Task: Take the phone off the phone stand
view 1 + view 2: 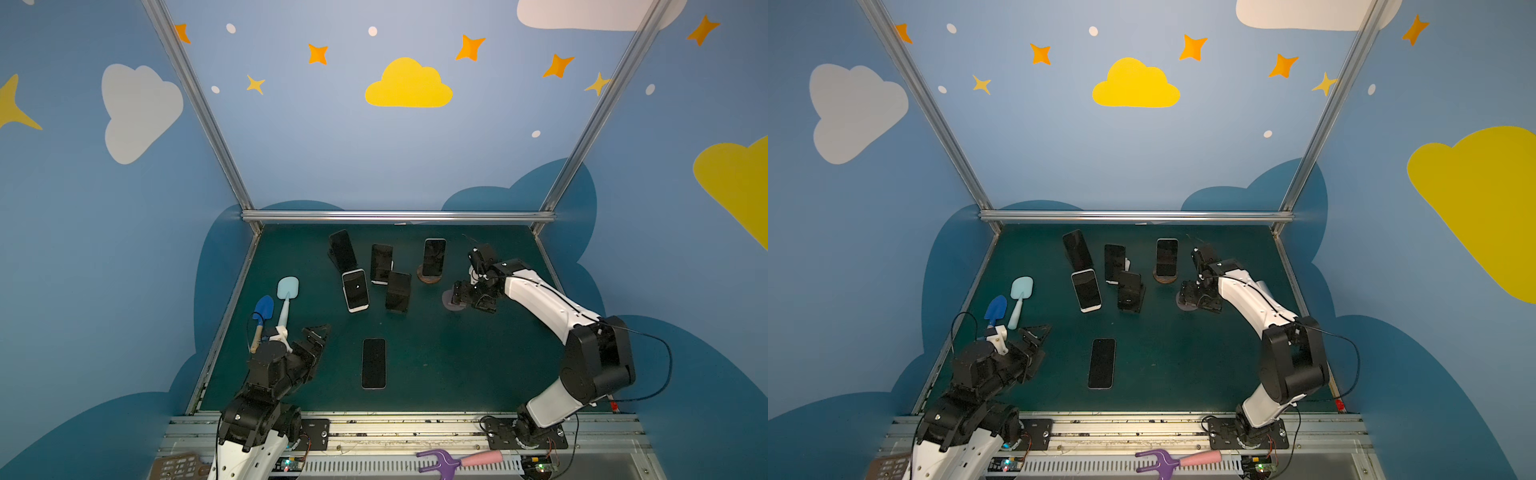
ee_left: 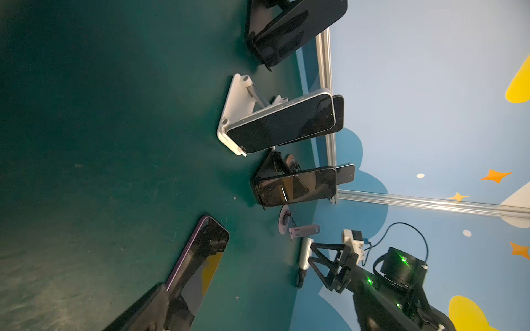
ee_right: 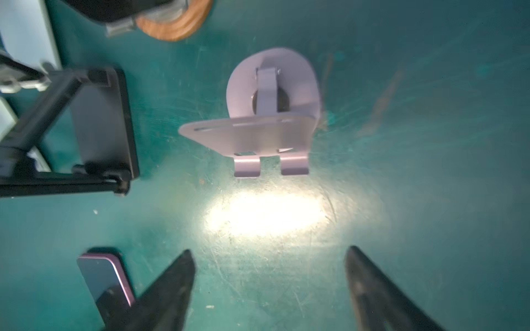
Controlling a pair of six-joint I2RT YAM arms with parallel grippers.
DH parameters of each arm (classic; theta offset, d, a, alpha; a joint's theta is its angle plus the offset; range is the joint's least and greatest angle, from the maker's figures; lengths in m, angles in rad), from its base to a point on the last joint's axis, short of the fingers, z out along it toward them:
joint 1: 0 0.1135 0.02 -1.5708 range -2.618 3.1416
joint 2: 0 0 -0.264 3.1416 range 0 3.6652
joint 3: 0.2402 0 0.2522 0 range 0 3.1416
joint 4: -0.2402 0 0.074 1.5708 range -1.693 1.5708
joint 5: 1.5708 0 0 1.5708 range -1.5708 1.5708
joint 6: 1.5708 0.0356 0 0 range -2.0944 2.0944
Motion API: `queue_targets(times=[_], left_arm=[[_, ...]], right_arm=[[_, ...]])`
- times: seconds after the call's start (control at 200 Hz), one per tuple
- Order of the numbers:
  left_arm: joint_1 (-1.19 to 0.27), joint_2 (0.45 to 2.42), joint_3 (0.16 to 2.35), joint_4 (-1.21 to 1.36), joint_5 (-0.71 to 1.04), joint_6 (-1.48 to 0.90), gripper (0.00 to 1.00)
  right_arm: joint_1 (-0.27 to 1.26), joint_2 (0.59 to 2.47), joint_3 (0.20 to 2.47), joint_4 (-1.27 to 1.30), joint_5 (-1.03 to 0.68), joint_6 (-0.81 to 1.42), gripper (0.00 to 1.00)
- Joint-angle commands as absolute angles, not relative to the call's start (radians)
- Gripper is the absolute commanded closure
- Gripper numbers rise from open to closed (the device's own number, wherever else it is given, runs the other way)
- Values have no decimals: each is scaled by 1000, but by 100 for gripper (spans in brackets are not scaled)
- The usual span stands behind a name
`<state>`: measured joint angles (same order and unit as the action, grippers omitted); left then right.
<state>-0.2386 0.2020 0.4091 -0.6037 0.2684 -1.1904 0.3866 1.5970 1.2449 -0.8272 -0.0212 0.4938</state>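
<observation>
Your right hand [image 3: 269,250] hangs low over the lilac stand [image 3: 258,123] on the right of the counter [image 1: 478,361]. Its jaws are spread and nothing sits between them. The stand's cradle is bare. A purple-edged phone [image 1: 373,363] lies flat, screen up, near the middle of the counter, well apart from any stand. If that phone belongs to the lilac stand, this removal looks done, and what is left is to draw the arm clear.

Your left hand [image 1: 318,334] rests released at the near left, holding nothing.

Five more phones stand propped in a tight group at the far middle:
- one on a black stand [image 1: 343,249]
- a white-edged one [image 1: 355,290]
- one just behind it [image 1: 381,262]
- one on a second black stand [image 1: 399,291]
- one on a round wooden base [image 1: 429,276]

Whether the task covers these, you cannot tell from here.

The wooden base sits near the lilac stand on its far left side, so lift the right arm before swinging it. A blue trowel [image 1: 264,309] and a pale blue spade [image 1: 287,291] lie at the left, beside the left arm. A purple fork [image 1: 436,459] rests off the counter on the near rail.
</observation>
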Motion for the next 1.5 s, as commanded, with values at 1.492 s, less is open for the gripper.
queue_targets(times=[1.492], left_arm=[[-241,305,449,-546,261,-1157,0]], right_arm=[[305,1845,1518,-767,112,455,47]])
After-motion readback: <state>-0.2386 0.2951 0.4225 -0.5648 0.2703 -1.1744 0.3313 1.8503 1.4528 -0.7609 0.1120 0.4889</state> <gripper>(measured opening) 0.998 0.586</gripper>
